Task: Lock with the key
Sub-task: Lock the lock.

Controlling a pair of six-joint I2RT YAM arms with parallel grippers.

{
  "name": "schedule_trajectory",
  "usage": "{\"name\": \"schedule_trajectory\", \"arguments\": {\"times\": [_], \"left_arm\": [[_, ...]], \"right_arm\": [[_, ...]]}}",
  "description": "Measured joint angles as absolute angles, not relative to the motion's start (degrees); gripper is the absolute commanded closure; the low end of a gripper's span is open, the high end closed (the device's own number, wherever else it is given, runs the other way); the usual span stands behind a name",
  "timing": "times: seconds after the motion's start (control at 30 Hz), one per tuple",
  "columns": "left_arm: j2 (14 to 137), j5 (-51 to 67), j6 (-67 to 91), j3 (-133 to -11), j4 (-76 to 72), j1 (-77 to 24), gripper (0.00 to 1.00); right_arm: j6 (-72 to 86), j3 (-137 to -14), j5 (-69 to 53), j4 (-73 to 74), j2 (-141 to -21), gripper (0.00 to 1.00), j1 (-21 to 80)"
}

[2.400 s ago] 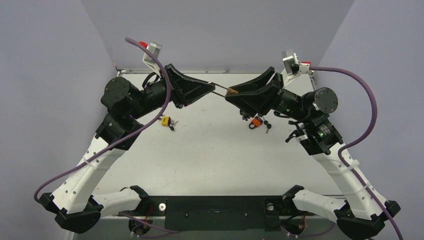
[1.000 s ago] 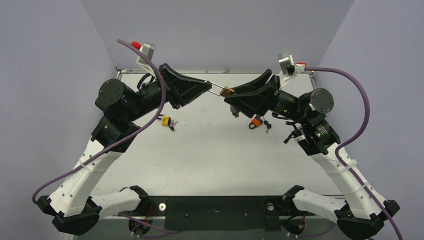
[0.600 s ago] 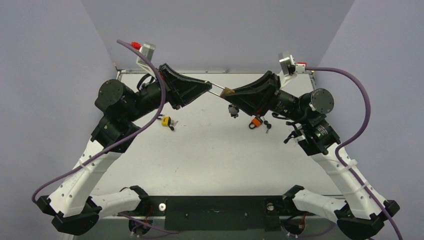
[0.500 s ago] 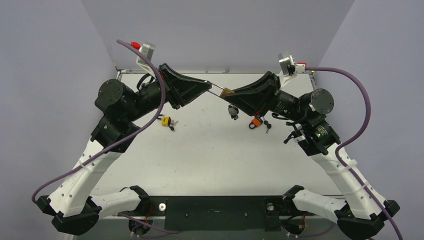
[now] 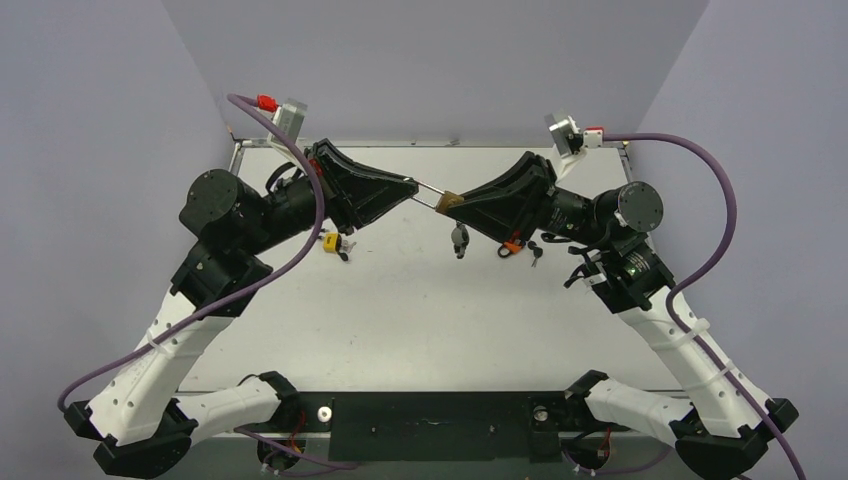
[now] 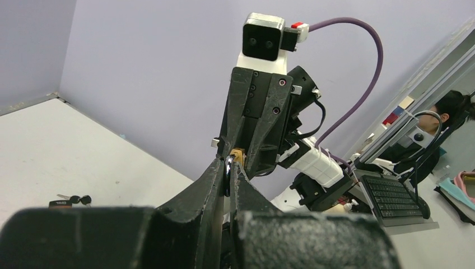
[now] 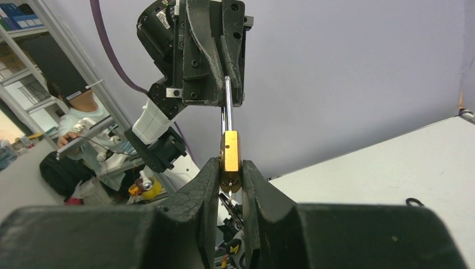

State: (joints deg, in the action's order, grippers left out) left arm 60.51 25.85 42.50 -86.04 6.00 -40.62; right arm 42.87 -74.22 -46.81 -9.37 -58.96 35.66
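**Lock held between two arms.** The brass lock (image 5: 450, 200) was held in mid-air above the table (image 5: 400, 320), between the two arms. The right gripper (image 7: 229, 175) pinched the lock body between its jaws. The left gripper (image 6: 228, 168) had its jaws pressed onto the far end of the long shackle (image 7: 226, 103). A small bunch of keys (image 5: 458, 240) hung just below the body, apparently from the keyhole, though no view showed how the key was seated. A yellow lock (image 5: 330, 242) and an orange lock (image 5: 513, 246) lay on the table, apart from the work. The step in hand appeared to be pressing the shackle home into the body. To do this well, the grippers should keep shackle and body on one straight line. They should push together along that line without twisting, and hold both pinches firm so that neither part slips. The key could then be turned and drawn out.
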Motion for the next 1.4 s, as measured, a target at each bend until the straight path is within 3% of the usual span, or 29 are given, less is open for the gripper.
{"name": "schedule_trajectory", "arguments": {"times": [1.4], "left_arm": [[57.39,11.29,30.22,-82.63,5.39,-50.74,1.0]], "right_arm": [[48.29,-76.42,-47.86,-11.81,-62.19,1.0,38.41]]}}
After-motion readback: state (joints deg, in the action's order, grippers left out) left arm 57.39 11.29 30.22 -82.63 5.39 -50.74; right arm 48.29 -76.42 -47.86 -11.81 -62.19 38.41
